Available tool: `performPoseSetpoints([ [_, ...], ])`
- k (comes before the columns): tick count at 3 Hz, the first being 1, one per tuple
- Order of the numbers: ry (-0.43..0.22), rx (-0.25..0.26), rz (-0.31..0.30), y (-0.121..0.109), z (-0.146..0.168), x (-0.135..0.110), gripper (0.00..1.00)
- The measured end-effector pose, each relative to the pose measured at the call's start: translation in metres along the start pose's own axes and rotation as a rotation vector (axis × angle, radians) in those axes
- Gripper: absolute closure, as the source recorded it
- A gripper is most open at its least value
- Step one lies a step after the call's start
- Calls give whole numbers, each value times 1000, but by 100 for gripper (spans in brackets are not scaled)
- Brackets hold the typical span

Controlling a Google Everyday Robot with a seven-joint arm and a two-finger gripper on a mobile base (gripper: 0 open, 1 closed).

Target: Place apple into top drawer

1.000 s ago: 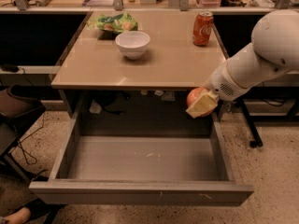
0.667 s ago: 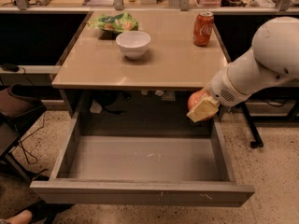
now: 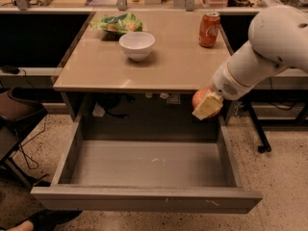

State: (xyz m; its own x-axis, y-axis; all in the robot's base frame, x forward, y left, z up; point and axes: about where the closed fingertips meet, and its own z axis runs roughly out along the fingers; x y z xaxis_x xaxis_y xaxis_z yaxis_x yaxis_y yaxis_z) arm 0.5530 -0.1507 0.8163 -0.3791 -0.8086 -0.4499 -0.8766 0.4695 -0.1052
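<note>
The gripper (image 3: 207, 108) hangs from the white arm (image 3: 269, 42) just under the front edge of the table (image 3: 163, 73), at its right end. Its pale fingers (image 3: 210, 105) are clamped on the apple (image 3: 198, 98), which is held in the air. The apple is round, so it has no real long axis, and its stem seems to be hidden behind the fingers, so I cannot tell which way it points. It hangs over the back right corner of the top drawer (image 3: 144, 163), near the right side wall and just beside the table's edge. The drawer is pulled fully out, its flat grey bottom bare, with open room to the left and toward the front panel. On the tabletop, well apart from the apple, stand a white bowl (image 3: 137, 44), a red soda can (image 3: 209, 23) and a green bag (image 3: 118, 23).
</note>
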Motion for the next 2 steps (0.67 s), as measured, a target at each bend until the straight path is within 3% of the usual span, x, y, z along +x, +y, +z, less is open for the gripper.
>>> performPoseSetpoints([
  [1, 1, 34, 16, 12, 4, 6, 100],
  [2, -30, 116, 61, 44, -2, 11, 100],
])
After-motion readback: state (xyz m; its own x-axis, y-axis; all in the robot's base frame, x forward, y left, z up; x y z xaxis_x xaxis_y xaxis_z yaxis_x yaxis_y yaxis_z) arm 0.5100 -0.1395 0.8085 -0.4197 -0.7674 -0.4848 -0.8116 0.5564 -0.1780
